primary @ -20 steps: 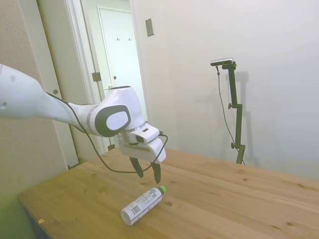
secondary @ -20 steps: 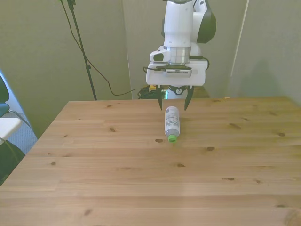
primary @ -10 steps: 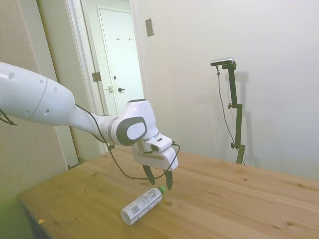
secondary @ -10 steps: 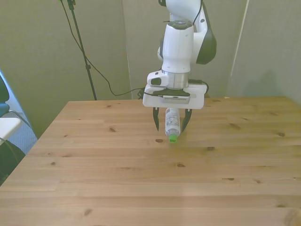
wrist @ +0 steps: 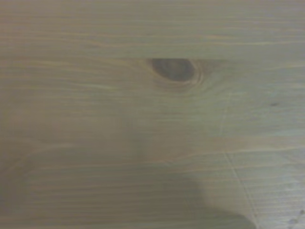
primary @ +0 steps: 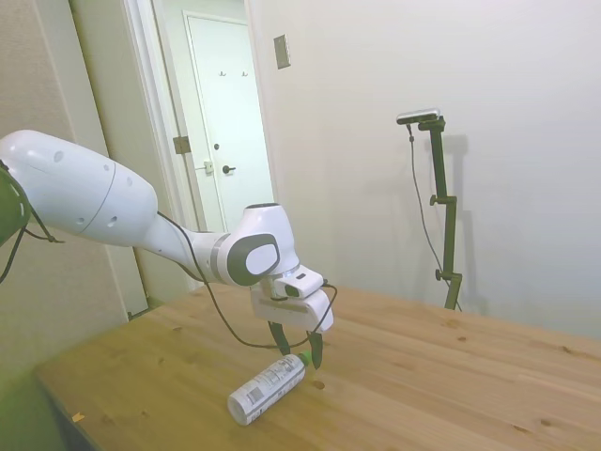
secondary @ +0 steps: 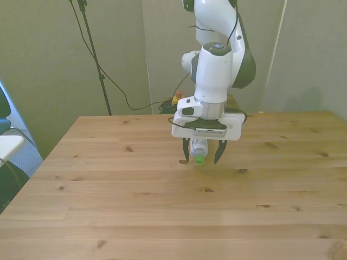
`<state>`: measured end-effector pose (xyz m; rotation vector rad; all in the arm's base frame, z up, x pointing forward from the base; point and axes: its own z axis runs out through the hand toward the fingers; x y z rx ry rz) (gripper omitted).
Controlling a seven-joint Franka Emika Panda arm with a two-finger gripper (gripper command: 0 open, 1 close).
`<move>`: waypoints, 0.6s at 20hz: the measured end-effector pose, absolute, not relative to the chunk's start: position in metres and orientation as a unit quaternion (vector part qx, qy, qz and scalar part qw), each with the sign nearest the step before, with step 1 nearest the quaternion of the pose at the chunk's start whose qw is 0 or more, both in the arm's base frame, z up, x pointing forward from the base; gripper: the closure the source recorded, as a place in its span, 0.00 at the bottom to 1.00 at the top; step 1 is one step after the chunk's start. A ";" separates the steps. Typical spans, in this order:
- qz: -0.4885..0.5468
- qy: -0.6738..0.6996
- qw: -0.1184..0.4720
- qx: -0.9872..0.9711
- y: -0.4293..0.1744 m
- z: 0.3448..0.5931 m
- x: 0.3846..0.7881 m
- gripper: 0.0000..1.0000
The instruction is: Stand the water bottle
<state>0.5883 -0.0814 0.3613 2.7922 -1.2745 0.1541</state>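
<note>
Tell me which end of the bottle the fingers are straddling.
The green-capped end of the water bottle; the open gripper flanks it, while the flat base end lies clear.

water bottle (primary: 267,388) | white label, green cap | lying on its side | on the wooden table (primary: 423,376)

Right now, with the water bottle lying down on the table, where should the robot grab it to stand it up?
Probably near the neck, just behind the green cap. The water bottle lies on its side on the table, so coming from above with one finger on each long side fits its round body. The gripper hangs open over that end. A hold near the cap should let the base swing down.
</note>
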 end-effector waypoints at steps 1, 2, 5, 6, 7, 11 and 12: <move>0.049 -0.415 0.035 0.908 -0.081 0.360 0.588 0.00; 0.048 -0.415 0.035 0.908 -0.081 0.359 0.588 0.00; 0.045 -0.417 0.034 0.907 -0.081 0.358 0.588 0.00; 0.043 -0.418 0.033 0.907 -0.081 0.358 0.587 0.00; 0.041 -0.419 0.032 0.906 -0.081 0.358 0.587 0.00; 0.035 -0.421 0.032 0.906 -0.080 0.356 0.586 0.00; 0.035 -0.421 0.032 0.906 -0.080 0.356 0.586 1.00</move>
